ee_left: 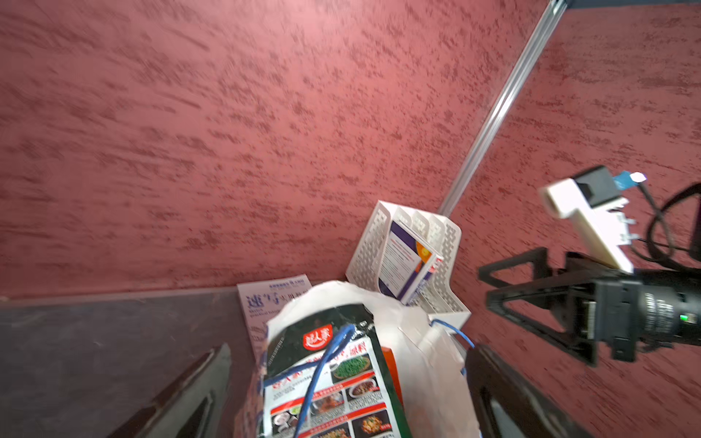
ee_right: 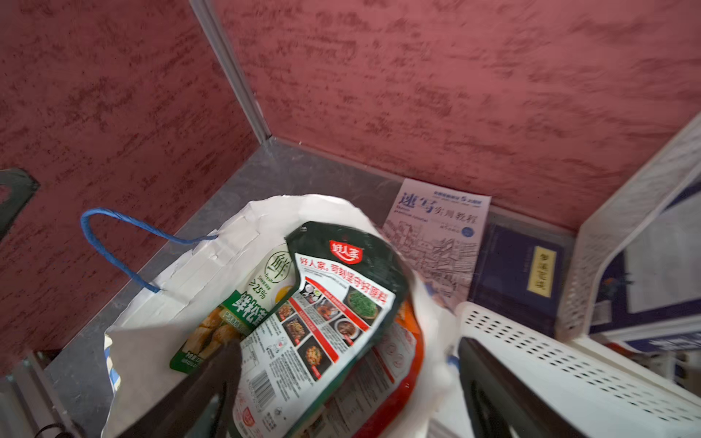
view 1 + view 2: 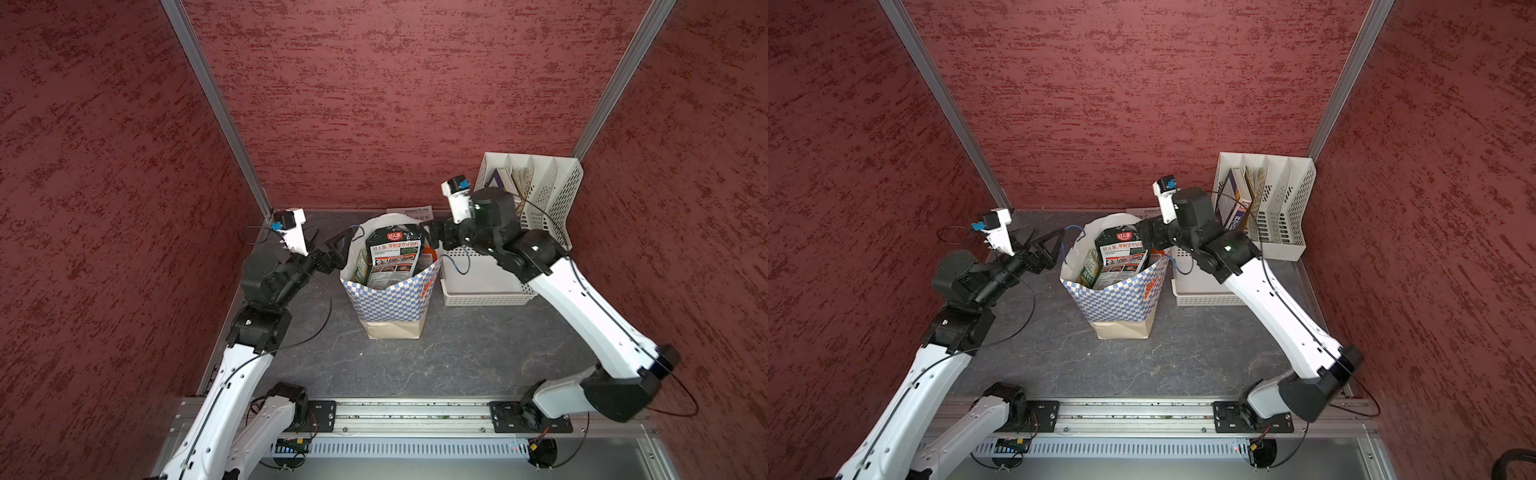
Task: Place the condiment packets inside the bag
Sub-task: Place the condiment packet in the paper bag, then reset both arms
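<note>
Condiment packets (image 3: 392,253) stand inside the checkered bag (image 3: 390,299) mid-bench. The left gripper (image 3: 328,243) and right gripper (image 3: 432,237) flank its mouth, both with jaws wide apart.

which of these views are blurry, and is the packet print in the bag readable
Both top views: sharp, slight sheen on the dark green glossy condiment packet, its large print readable inside the blue-and-white checkered paper bag; corner posts splay from lens distortion. Left wrist view: motion-smeared all over, packet text soft. Right wrist view: packet headline readable, lower edge blurred.
</note>
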`<state>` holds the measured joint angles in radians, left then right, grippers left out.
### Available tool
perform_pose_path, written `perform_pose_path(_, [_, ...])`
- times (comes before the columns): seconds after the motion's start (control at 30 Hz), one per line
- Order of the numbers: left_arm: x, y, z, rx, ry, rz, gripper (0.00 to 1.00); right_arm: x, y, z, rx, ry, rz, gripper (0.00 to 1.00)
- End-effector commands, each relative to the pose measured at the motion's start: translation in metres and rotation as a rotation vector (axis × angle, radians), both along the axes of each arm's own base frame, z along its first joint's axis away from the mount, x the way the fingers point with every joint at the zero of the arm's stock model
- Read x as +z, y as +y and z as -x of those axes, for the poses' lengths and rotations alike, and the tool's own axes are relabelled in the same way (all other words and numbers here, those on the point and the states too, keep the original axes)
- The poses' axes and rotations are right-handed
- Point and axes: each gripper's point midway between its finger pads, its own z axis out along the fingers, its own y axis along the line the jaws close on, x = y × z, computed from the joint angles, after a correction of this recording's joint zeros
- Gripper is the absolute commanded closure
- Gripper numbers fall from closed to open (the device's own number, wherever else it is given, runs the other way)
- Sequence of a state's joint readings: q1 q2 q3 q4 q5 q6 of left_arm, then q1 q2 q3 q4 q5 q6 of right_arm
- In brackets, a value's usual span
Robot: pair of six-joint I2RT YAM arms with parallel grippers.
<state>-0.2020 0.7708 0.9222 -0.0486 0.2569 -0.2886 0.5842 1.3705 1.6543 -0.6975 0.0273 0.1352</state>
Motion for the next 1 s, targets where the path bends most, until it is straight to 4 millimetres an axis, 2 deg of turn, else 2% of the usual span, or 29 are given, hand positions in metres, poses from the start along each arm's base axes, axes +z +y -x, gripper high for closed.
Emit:
perform_pose_path(0.0, [0.01, 0.051, 0.014, 0.288, -0.065, -0.072, 0.0, -0.002, -0.066, 0.004, -0.131, -0.038, -0.058, 0.02])
perform_pose_path(0.03, [0.001, 0.072, 0.015, 0.402, -0.037, -0.076, 0.0, -0.005, -0.084, 0.008, -0.159, -0.039, -0.09, 0.02])
perform_pose_path(0.1, [-0.024, 0.101, 0.01, 0.562, 0.041, -0.121, 0.0, -0.019, -0.128, 0.013, -0.24, -0.066, -0.117, 0.02])
perform_pose_path(0.17, [-0.06, 0.123, -0.001, 0.674, 0.142, -0.17, 0.0, -0.054, -0.162, 0.014, -0.318, -0.098, -0.067, 0.02])
perform_pose_path(0.23, [-0.102, 0.137, -0.016, 0.732, 0.233, -0.207, 0.0, -0.081, -0.192, 0.012, -0.408, -0.141, -0.012, 0.02])
perform_pose_path(0.3, [-0.143, 0.144, -0.03, 0.753, 0.284, -0.223, 0.0, -0.118, -0.208, 0.009, -0.455, -0.162, 0.021, 0.01])
perform_pose_path(0.33, [-0.16, 0.147, -0.036, 0.756, 0.292, -0.231, 0.0, -0.125, -0.21, 0.006, -0.454, -0.202, 0.025, 0.02])
perform_pose_path(0.4, [-0.189, 0.146, -0.045, 0.744, 0.288, -0.248, 0.0, -0.158, -0.203, 0.001, -0.4, -0.227, 0.049, 0.01])
perform_pose_path(0.53, [-0.228, 0.131, -0.062, 0.636, 0.25, -0.31, 0.0, -0.213, -0.199, -0.02, -0.375, -0.167, 0.057, 0.01])
perform_pose_path(0.63, [-0.237, 0.125, -0.073, 0.586, 0.221, -0.347, 0.0, -0.231, -0.197, -0.03, -0.371, -0.233, 0.038, 0.01])
perform_pose_path(0.73, [-0.247, 0.119, -0.081, 0.532, 0.199, -0.332, 0.0, -0.251, -0.201, -0.037, -0.401, -0.219, 0.043, 0.01])
perform_pose_path(0.87, [-0.27, 0.11, -0.092, 0.469, 0.194, -0.328, 0.0, -0.25, -0.201, -0.044, -0.409, -0.261, 0.085, 0.01])
perform_pose_path(0.97, [-0.287, 0.107, -0.095, 0.448, 0.175, -0.335, 0.0, -0.261, -0.201, -0.046, -0.41, -0.263, 0.089, 0.01])
